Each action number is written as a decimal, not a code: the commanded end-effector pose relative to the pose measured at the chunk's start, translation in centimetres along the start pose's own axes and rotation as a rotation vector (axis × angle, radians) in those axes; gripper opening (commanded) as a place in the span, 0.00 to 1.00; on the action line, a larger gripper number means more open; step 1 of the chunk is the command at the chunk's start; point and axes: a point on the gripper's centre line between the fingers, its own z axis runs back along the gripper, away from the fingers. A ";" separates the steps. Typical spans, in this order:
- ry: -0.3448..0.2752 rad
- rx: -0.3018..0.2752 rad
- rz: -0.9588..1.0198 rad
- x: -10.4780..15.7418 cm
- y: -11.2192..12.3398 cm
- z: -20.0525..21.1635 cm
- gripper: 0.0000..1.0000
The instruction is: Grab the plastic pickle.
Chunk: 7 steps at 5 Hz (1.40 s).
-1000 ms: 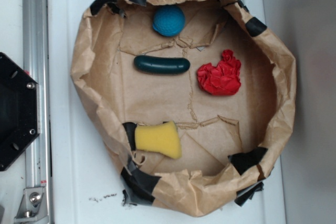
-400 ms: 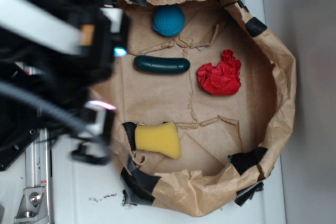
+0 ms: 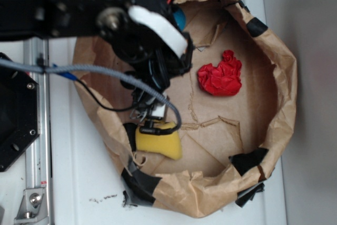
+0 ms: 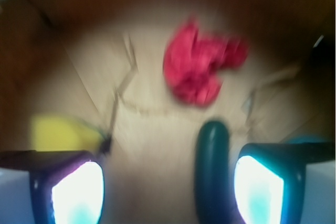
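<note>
I have the arm over the paper nest [image 3: 274, 77], but nothing is grabbed yet. From the wrist view the fingers [image 4: 168, 182] stand wide apart with the pickle between them, and they hold nothing. So the approach looks mostly done; what I judge is left is to centre, come down, close and lift.

The pickle [image 4: 211, 171] shows only in the wrist view. It lies lengthwise between the two fingers, well off to the right, close beside the right-hand pad [image 4: 260, 190] as the picture shows it. Its rounded far end points up toward the red wad [image 4: 202, 72], with a gap of paper between the two. Its near end runs off the bottom edge of the picture. That view is blurred, so I cannot tell whether the pickle touches the pad or only sits beside it, nor how high the fingers are above it.

In the exterior view the arm [image 3: 131, 25] hides the pickle entirely. There I see only the red wad [image 3: 220, 73] out in the open to the right, part of the blue ball peeking out from behind the arm, and the sponge [image 3: 160, 140] below the gripper, partly under a cable. In the wrist view the sponge [image 4: 60, 132] is a yellow smear out to the left, beyond the left pad.

My read: the pickle is inside the span but off-centre, so I would shift toward it before closing, lest the near pad land on top of it or nudge it away.
</note>
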 end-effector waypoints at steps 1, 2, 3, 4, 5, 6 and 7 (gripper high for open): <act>0.114 0.063 0.021 -3.2 3.6 -3.4 1.00; 0.131 0.057 0.065 -2.8 4.6 -4.8 1.00; 0.117 0.079 0.005 -2.1 3.8 -4.7 0.00; 0.062 0.072 -0.051 -1.1 2.9 -2.2 0.00; -0.016 0.105 -0.120 1.5 1.9 2.3 0.00; -0.105 0.075 -0.158 3.8 0.8 7.0 0.00; -0.116 0.054 -0.158 5.3 -0.8 10.2 0.00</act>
